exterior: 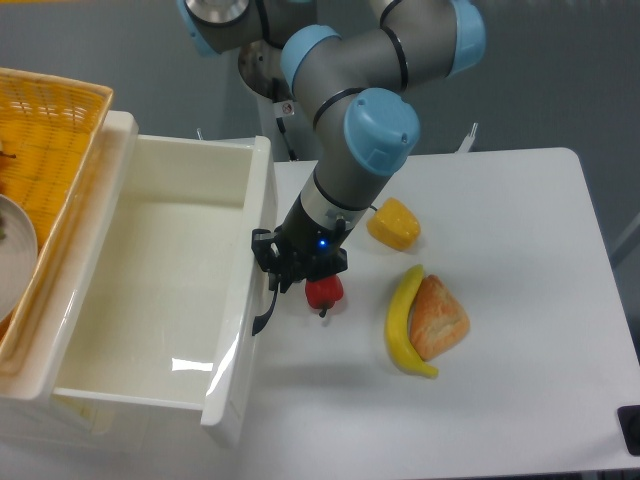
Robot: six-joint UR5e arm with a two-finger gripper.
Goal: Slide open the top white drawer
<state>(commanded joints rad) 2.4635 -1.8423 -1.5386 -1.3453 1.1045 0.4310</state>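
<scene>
The top white drawer [150, 290] is drawn far out over the left edge of the bench [500, 330], its empty tray fully exposed, so the task is judged nearly or wholly done. The gripper [278, 285] is seen at the curved black handle [266, 308]; a clamped hold seems likely, but cannot be told. Release and withdrawal appear left.

Grey tubular arm [345, 75]; light-blue joint caps; black pincer [285, 272].
</scene>
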